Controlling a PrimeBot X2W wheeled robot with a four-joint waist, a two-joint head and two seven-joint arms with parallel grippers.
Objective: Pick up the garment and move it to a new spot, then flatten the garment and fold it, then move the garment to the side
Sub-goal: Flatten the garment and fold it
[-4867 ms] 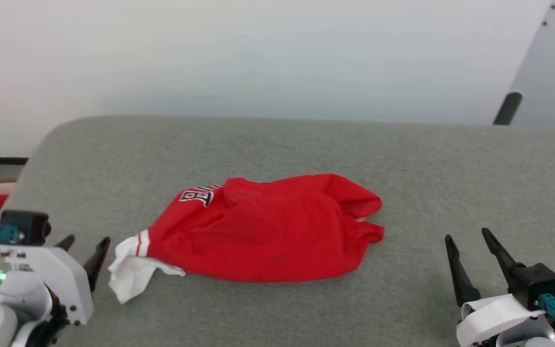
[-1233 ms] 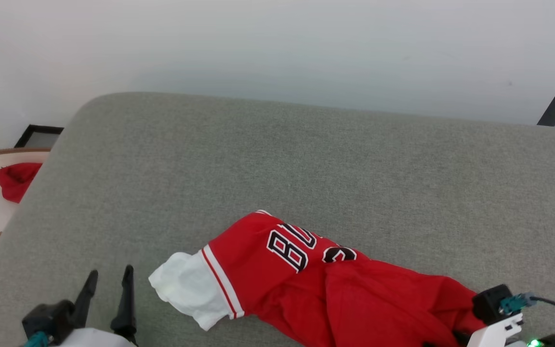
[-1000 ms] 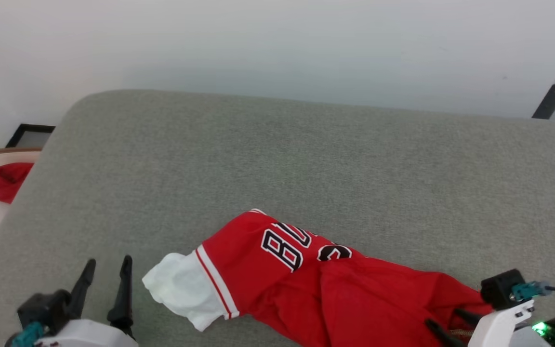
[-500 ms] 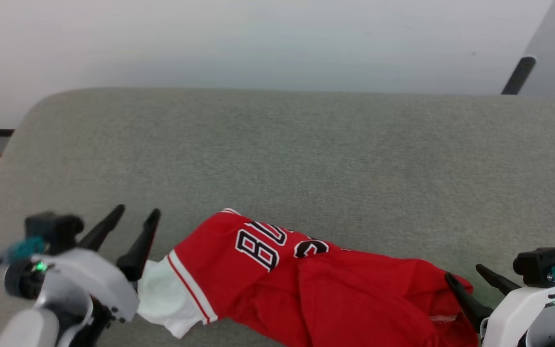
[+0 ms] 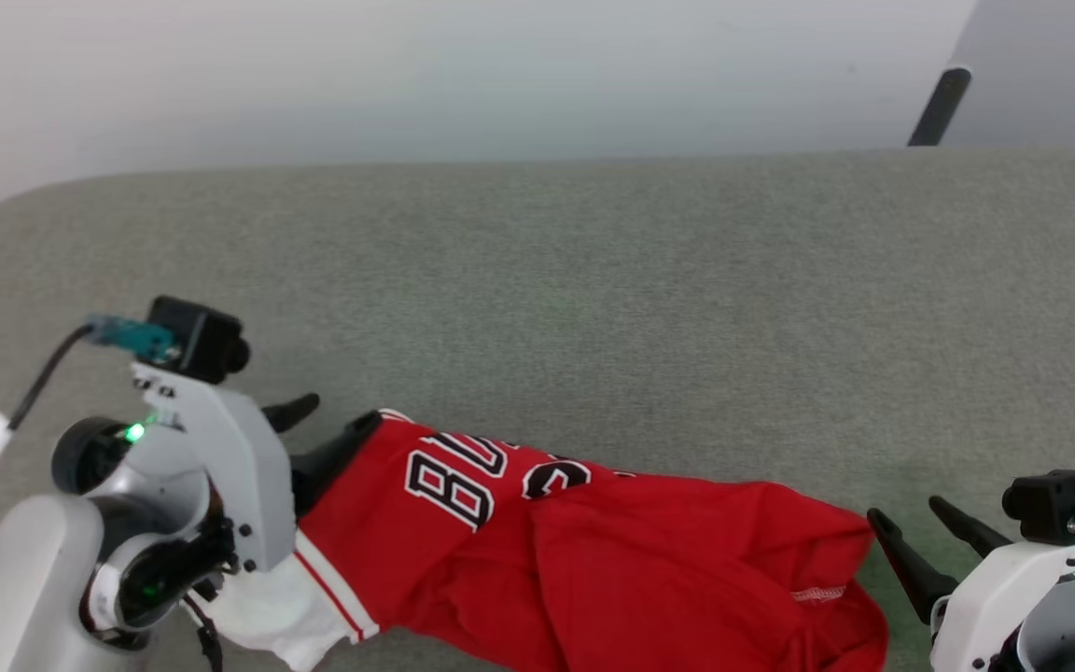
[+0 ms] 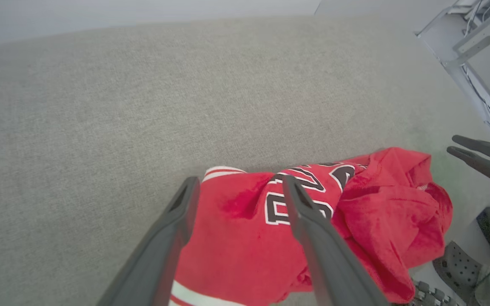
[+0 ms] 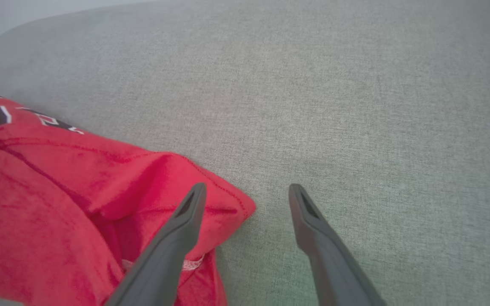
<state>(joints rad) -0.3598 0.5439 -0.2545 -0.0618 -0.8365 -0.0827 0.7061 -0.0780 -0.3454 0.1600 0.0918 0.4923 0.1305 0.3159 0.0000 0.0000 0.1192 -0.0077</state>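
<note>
Grey cushion (image 5: 593, 280): a broad, flat upholstered surface, with open room beyond and beside the cloth.
Garment (image 5: 612, 569): lies crumpled in a long heap at the near edge of the cushion, between the two arms, with red folds doubled over each other at its right end.
Handling: it looks light, soft and limp. It will probably sag and swing from any single hold, and a pinch into the heap may catch several layers at once.
Left gripper (image 5: 340, 413): jaws spread wide with nothing between them, poised over the shoulder end. The fingers do not touch the cloth.
Right gripper (image 5: 905, 511): jaws wide apart and empty. In the right wrist view one finger stands over the hem corner and the other over bare cushion.
White sleeve (image 5: 267, 611): partly hidden under the left arm. Its striped trim looks thicker, so it is likely a firmer place to pinch.
Lettering (image 5: 449, 481): black and white-outlined, facing up. It is probably stiffer than the plain cloth.
Hem corner (image 5: 822, 593): a stitched edge, and seemingly the best hold on the right.
</note>
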